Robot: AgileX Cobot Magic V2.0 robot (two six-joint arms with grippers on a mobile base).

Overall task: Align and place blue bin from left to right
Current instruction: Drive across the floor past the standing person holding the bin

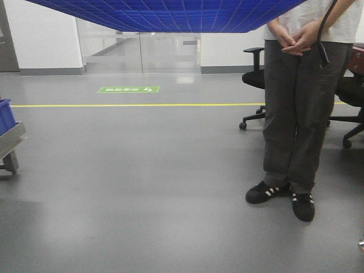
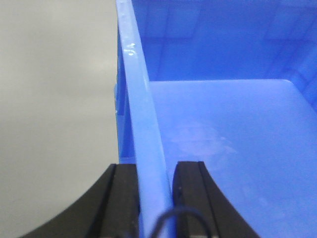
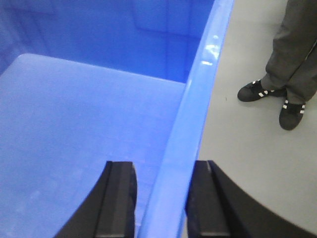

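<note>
The bin (image 1: 170,14) hangs in the air. The front view shows only its dark blue grid underside, stretched across the top edge from the left to past the middle and sagging lowest at the centre. It lies between the two claws, one on each of its opposite walls, so neither arm is nearer and the load is shared. In the left wrist view the left claw (image 2: 154,171) pinches the bin's left rim (image 2: 143,124), with one black finger outside the wall and one inside, both tight against the pale blue edge. In the right wrist view the right claw (image 3: 162,168) straddles the right rim (image 3: 193,99) the same way. Its outer finger is pressed to the rim and its inner finger is close against the wall, so it appears clamped too. The rims run away from each camera, which puts the bin crosswise between the arms. A move to the right would likely need both arms to travel together. No resting spot is visible. A person (image 1: 301,102) stands at the right on the grey floor (image 1: 142,187), with an office chair (image 1: 256,74) behind. At the far left, a smaller blue bin (image 1: 5,116) sits on a cart.
</note>
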